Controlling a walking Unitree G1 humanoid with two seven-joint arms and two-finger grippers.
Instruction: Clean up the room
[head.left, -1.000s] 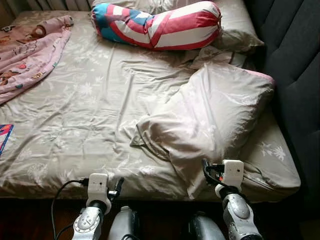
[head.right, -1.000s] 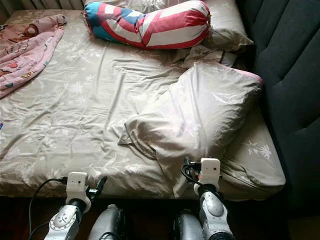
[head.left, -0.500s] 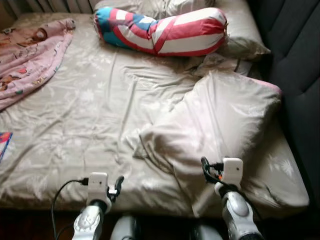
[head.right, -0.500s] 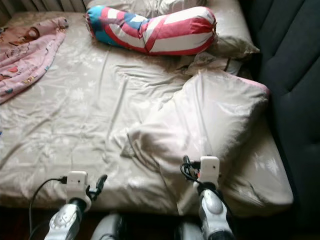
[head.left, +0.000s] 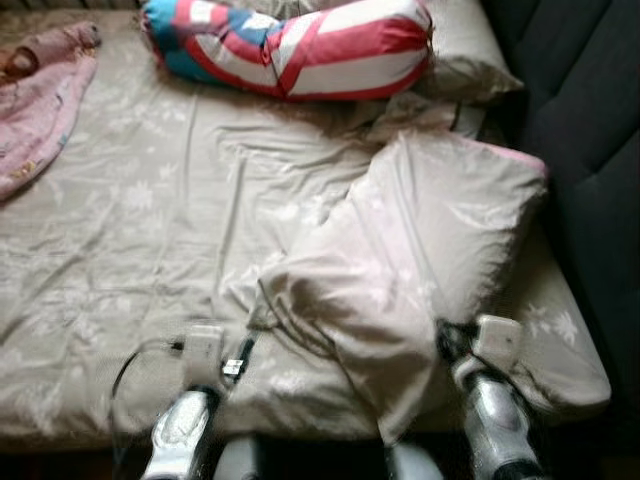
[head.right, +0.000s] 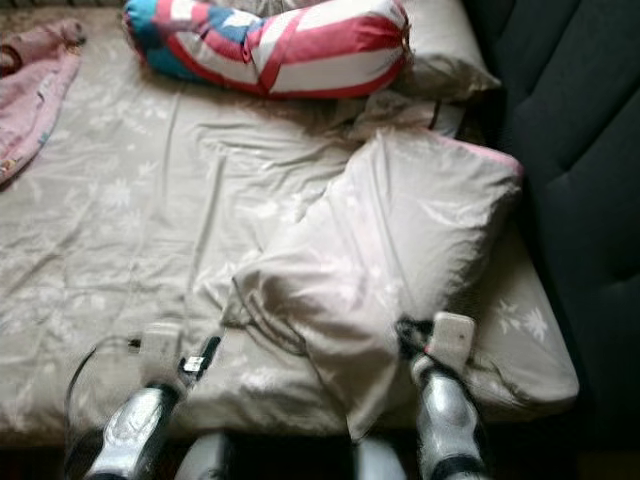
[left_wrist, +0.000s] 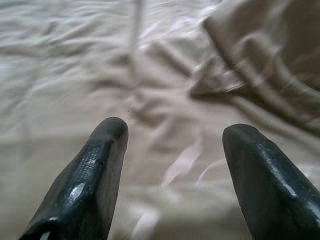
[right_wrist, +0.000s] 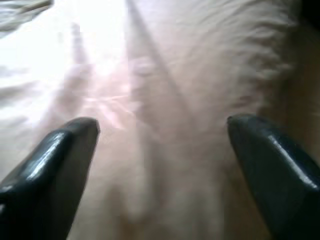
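A rumpled beige pillow (head.left: 420, 240) lies askew on the right side of the bed, over the beige flowered sheet (head.left: 150, 220). My right gripper (head.left: 447, 340) is at the pillow's near lower corner; in the right wrist view its fingers (right_wrist: 55, 165) stand open with the pillow cloth (right_wrist: 165, 100) between and beyond them. My left gripper (head.left: 243, 352) hovers over the sheet near the bed's front edge, just left of the pillow's near corner. It is open, with wrinkled sheet (left_wrist: 75, 75) ahead of its fingers (left_wrist: 95, 170).
A red, white and blue striped bolster (head.left: 300, 45) lies across the far end of the bed. A second beige pillow (head.left: 460, 50) sits behind it. A pink printed blanket (head.left: 35, 90) lies at the far left. A dark padded headboard (head.left: 590, 150) runs along the right.
Both arms have reached forward from the bed's edge onto the mattress. The right gripper has moved to the right over the pillow's near part. The camera has shifted too.
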